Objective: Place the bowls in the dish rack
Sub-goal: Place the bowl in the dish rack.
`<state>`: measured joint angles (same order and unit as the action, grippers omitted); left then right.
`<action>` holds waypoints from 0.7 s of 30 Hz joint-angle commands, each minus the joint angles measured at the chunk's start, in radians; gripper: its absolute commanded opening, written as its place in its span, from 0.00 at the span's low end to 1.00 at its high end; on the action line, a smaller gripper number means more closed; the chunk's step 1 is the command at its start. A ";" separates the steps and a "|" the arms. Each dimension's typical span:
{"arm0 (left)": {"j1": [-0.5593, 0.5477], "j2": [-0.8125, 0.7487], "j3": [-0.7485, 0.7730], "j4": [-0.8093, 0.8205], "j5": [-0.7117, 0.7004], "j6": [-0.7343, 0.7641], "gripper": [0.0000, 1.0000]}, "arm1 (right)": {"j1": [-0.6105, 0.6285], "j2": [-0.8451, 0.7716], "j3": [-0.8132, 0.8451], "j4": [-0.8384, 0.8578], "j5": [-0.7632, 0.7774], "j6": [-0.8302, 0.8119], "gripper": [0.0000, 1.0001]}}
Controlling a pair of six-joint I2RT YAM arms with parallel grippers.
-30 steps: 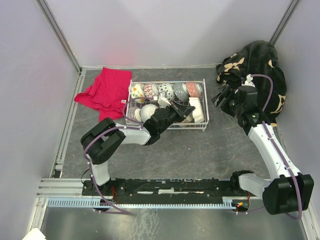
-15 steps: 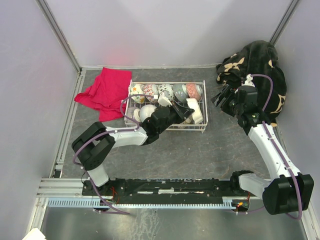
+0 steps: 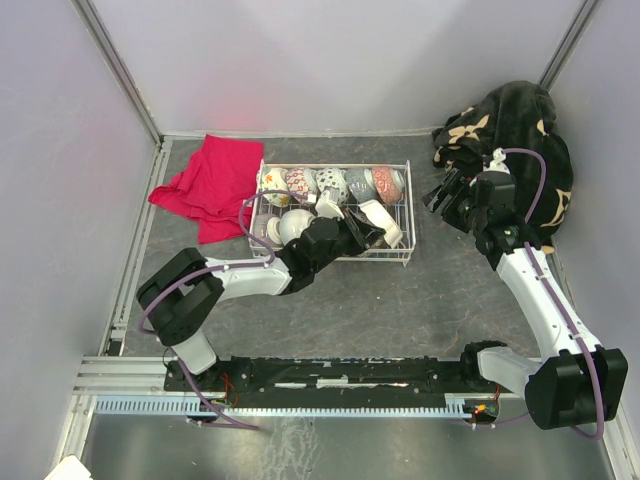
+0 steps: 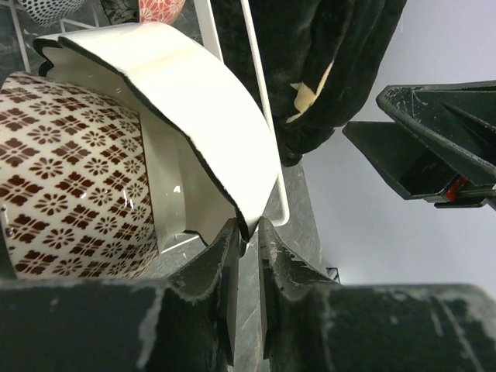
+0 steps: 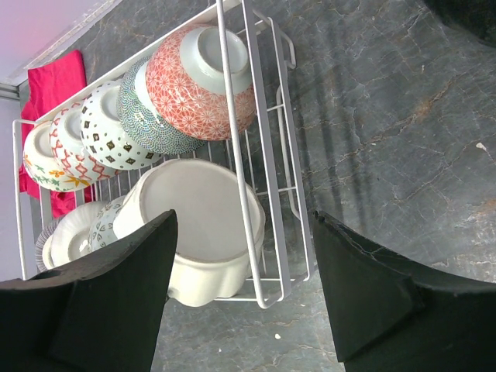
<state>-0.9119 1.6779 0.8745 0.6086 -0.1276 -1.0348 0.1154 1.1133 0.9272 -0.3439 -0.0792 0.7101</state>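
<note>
Straddling white bowl [image 4: 201,101] rim: left gripper [image 4: 248,239] | bowl beside dish rack [image 5: 240,155] wall

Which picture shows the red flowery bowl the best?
The right wrist view: the red flowery bowl sits large and clear in the dish rack. The top view shows it tiny; the left wrist view catches only a sliver.

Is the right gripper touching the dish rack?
Apart. The right wrist view shows the right gripper open, with the dish rack lying well beyond its fingertips.
</note>
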 commanded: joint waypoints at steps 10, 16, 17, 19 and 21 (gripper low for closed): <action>0.005 -0.049 -0.077 -0.060 -0.017 0.079 0.22 | -0.005 -0.013 0.007 0.056 -0.022 0.003 0.78; 0.006 -0.079 -0.100 -0.072 -0.017 0.085 0.24 | -0.005 0.002 0.010 0.065 -0.044 -0.002 0.78; 0.006 -0.089 -0.110 -0.074 -0.020 0.084 0.26 | -0.005 0.005 0.009 0.072 -0.053 -0.001 0.77; 0.005 -0.111 -0.124 -0.076 -0.026 0.087 0.30 | -0.006 0.013 0.013 0.076 -0.071 -0.004 0.76; 0.004 -0.130 -0.133 -0.082 -0.027 0.092 0.33 | -0.005 0.020 0.016 0.084 -0.091 -0.007 0.75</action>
<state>-0.9108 1.6020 0.7681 0.5728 -0.1303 -1.0119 0.1154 1.1206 0.9272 -0.3187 -0.1246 0.7101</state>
